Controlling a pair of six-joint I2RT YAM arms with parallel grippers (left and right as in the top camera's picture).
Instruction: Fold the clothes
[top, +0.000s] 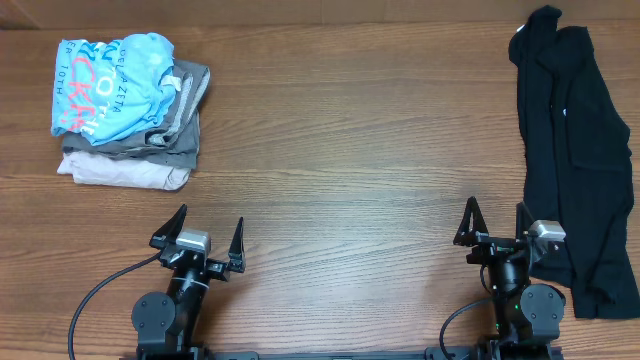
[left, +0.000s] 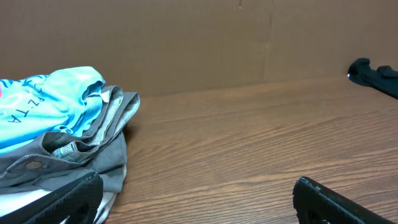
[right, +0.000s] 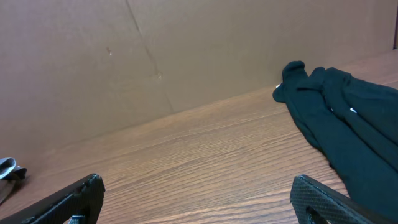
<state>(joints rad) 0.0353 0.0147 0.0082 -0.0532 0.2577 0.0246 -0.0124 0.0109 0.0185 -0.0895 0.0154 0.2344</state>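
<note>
Both arms sit folded back at the near side, well apart. The left arm (top: 165, 312) crouches low on the left, and the left gripper (top: 211, 216) points to the far side, jaws spread wide with nothing between them. On the right, the right arm (top: 527, 305) mirrors it. The right gripper (top: 495, 208) gapes wide too, empty.

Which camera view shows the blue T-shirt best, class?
Overhead: the blue T-shirt lies fully in frame atop the folded pile, lettering visible. The left wrist view shows only one side, cropped. The right wrist view shows none.
</note>
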